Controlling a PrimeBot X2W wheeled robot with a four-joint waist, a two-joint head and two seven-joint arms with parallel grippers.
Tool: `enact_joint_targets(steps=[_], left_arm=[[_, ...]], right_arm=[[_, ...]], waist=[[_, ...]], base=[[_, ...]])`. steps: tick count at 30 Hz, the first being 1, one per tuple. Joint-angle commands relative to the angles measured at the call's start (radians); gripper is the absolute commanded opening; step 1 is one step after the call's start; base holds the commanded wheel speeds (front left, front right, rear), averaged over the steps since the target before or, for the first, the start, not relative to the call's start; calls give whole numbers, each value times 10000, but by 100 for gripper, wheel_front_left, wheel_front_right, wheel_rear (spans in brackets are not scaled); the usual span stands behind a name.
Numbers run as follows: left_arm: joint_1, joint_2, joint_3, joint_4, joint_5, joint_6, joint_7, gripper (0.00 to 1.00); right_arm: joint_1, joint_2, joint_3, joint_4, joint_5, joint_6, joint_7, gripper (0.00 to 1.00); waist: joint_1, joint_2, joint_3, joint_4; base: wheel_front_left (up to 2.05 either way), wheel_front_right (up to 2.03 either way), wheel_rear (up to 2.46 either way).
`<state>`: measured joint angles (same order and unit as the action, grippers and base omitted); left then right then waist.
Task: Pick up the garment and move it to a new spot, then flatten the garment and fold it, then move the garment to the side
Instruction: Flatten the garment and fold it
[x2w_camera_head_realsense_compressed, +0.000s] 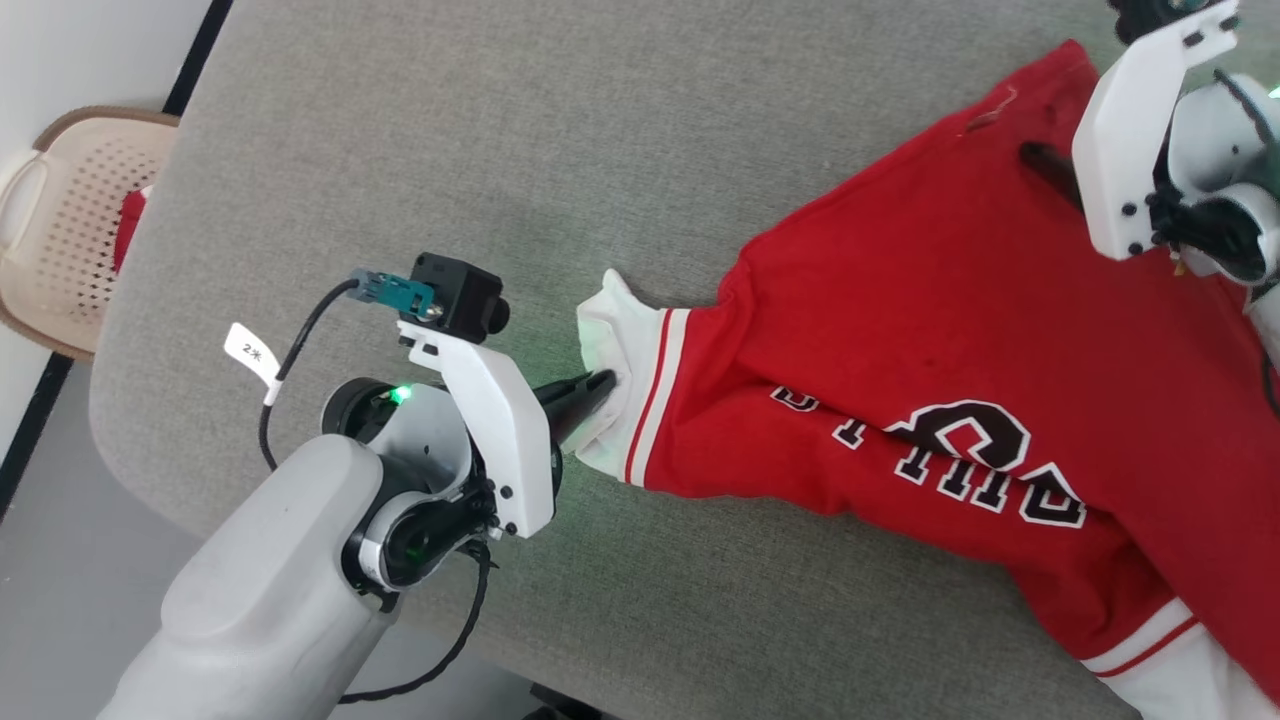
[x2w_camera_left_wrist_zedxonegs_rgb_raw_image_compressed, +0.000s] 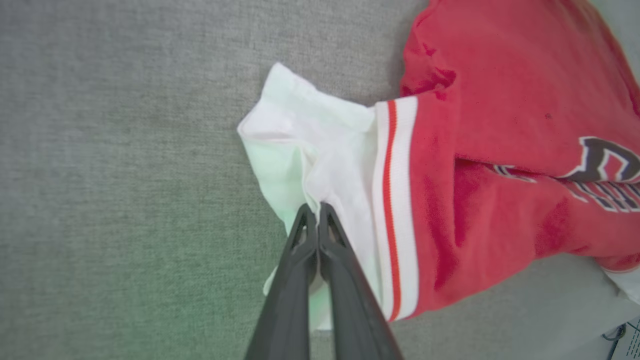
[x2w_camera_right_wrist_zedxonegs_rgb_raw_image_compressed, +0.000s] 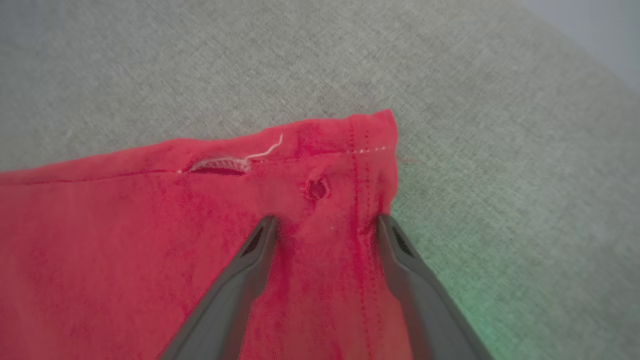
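1 gripper engaged. Nearest, the left gripper (x2w_camera_left_wrist_zedxonegs_rgb_raw_image_compressed: 317, 210) is clamped on the white sleeve cuff (x2w_camera_left_wrist_zedxonegs_rgb_raw_image_compressed: 300, 145) of the garment (x2w_camera_head_realsense_compressed: 900, 330), which lies across the grey table top. Farther off, the right gripper (x2w_camera_right_wrist_zedxonegs_rgb_raw_image_compressed: 325, 222) stands spread over the red hem corner (x2w_camera_right_wrist_zedxonegs_rgb_raw_image_compressed: 370, 135) (nothing pinched). Close it before you draw the fabric taut.

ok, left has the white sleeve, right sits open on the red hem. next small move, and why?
Probably close the right gripper. Its fingers stand open astride the hem corner of the red jersey-style shirt with white sleeves, gripping nothing. The left gripper is shut on the white sleeve. A second hold seems needed before lifting.
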<state>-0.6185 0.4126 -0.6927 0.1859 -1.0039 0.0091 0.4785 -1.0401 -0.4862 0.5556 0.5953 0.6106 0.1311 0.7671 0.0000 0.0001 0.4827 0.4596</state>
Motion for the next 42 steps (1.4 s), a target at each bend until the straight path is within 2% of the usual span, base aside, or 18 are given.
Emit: enact_joint_targets(steps=[1,6,7,8,11,16,24,31,37,42], left_arm=[[-172,-16,1,63,-34,-52,-50,0],[-352,-150,7,514,-133,-254,-96,0],[-403,-146,34,607,-157,-283,-85,0],[-449,-118,52,715,-147,-286,-62,0],[-669,22,147,924,-197,-364,33,0],[-1297,594,436,992,-32,-224,344,0],[-2644,2044,971,533,415,272,1253,0],[-3783,2959,1209,520,813,222,1819,0],[-4964,3212,1351,941,1057,62,2139,0],[-5890,3143,1395,1397,1222,-46,2196,0]], right_arm=[[445,87,331,440,150,-7,288,100],[703,89,1282,1469,654,-4,929,100],[658,9,1498,1474,645,-4,999,15],[545,-92,1577,1444,718,-4,863,0],[-76,-176,1364,1421,980,-6,265,0],[-1051,-384,1342,644,1336,-12,-610,0],[-1284,-952,1490,-898,1804,-9,-1285,0],[-1419,-902,853,-1585,1978,-9,-1623,0],[-1633,-762,107,-1979,1801,-13,-1559,0],[-1807,-508,-616,-2140,1607,-13,-1323,0]], waist=[[0,-1,115,122],[0,-1,123,177],[0,-1,108,158],[0,-1,92,128],[0,-1,-21,-71],[0,-1,-351,-636],[0,-1,-1101,-1821],[0,-1,-1611,-2690],[0,-1,-2035,-3243],[0,-1,-2183,-3506]], base=[[0,0,0],[0,0,0],[0,0,0],[0,0,0],[0,0,0],[0,0,0],[0,0,0],[0,0,0],[0,0,0],[0,0,0]])
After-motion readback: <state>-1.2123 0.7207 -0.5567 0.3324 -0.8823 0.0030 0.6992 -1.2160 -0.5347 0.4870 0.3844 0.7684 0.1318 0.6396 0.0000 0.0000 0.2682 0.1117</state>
